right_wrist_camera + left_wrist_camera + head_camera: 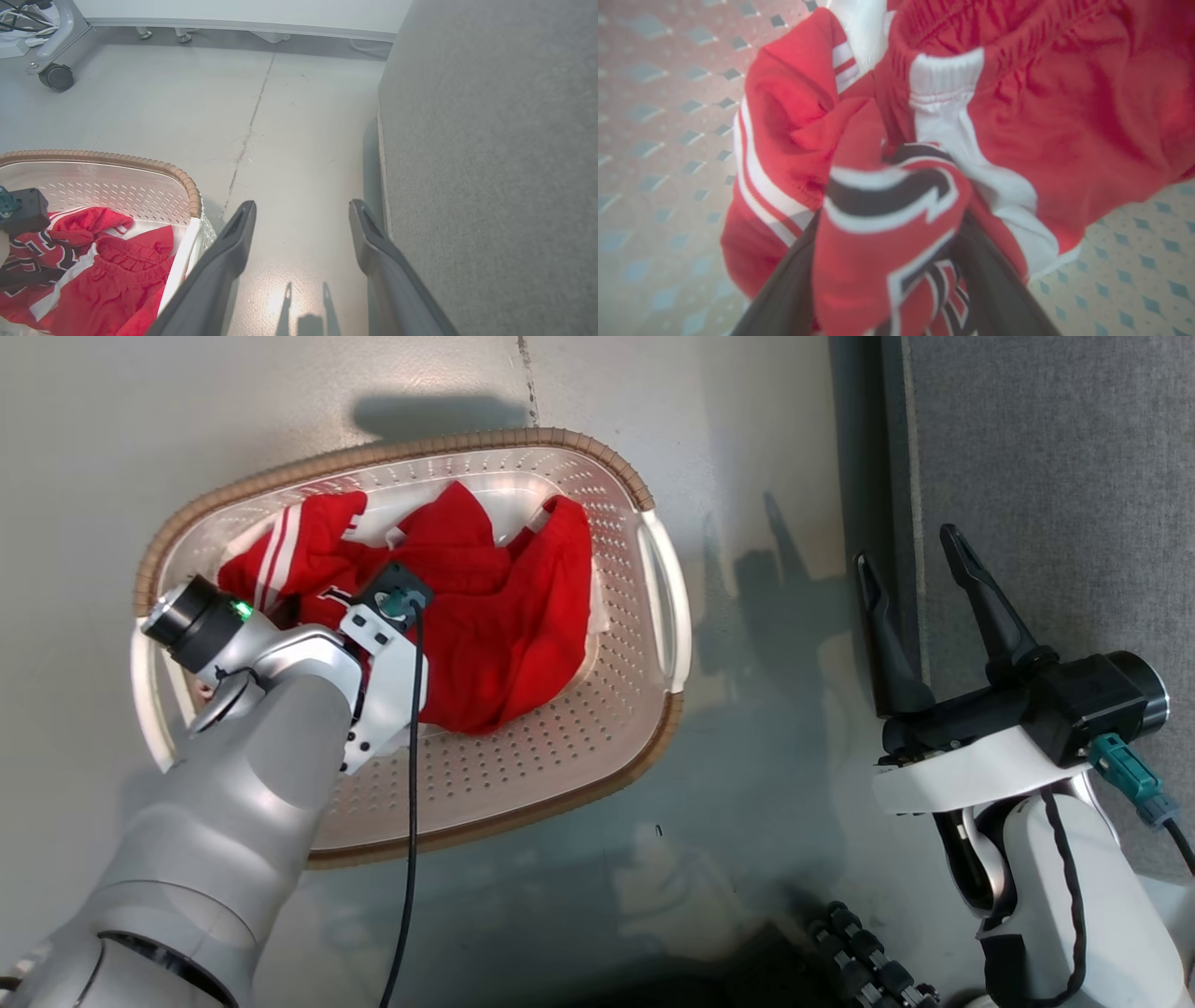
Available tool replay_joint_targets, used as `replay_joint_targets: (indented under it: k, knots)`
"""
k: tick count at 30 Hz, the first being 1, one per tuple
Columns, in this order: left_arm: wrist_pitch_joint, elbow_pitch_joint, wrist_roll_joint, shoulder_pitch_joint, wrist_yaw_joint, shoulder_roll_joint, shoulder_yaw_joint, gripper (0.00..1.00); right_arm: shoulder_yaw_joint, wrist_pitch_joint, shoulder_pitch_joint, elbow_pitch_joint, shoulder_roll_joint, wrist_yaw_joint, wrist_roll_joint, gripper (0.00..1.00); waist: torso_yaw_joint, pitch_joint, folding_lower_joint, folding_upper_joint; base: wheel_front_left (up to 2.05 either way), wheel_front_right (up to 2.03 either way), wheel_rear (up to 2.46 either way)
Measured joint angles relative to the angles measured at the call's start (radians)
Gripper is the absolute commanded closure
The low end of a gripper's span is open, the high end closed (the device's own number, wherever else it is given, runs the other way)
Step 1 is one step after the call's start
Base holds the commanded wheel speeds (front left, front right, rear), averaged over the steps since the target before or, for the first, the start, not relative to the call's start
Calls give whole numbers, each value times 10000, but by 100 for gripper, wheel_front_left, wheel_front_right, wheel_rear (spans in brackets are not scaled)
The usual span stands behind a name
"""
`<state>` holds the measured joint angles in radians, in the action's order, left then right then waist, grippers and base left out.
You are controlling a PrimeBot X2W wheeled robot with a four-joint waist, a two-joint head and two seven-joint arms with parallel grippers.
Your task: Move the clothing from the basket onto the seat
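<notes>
Bright, even indoor light falls from overhead. In the head view the glossy floor [747, 784] carries soft reflections, and a dark shadow lies just beyond the basket [597, 448]. The left wrist view is blurred, because the red clothing [1017, 116] sits too close to focus. The right wrist view is sharp, with a glare patch and twin finger shadows below the right gripper [302, 205], and slight bending along its top edge.

Head camera faces down over oval cream perforated plastic basket [560, 747]; left wrist close inside it; right wrist, low alongside, shares its corner.
</notes>
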<state>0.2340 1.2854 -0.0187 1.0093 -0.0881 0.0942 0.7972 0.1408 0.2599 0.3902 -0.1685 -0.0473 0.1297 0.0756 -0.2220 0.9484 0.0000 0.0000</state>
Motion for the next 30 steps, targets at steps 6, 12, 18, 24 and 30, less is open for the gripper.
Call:
replay_joint_targets:
  k: [6,12,18,24,30]
  knots:
    - [313,13,0,219,6,163,134,0,84,0,52,23,2,0,50,0,-109,145,0,0,0,0,0]
    - [543,17,-178,236,123,113,136,100,15,0,74,-71,2,0,59,0,-118,99,0,0,0,0,0]
    - [384,25,-458,20,169,-33,65,100,0,0,103,-261,0,0,61,0,-62,-241,0,0,0,0,0]
    - [113,31,-665,-256,236,-209,100,100,-50,0,114,-460,2,0,125,0,39,-826,0,0,0,0,0]
    - [-324,27,-1087,-727,182,-403,-27,100,-203,0,94,-713,6,0,29,0,188,-1693,0,0,0,0,0]
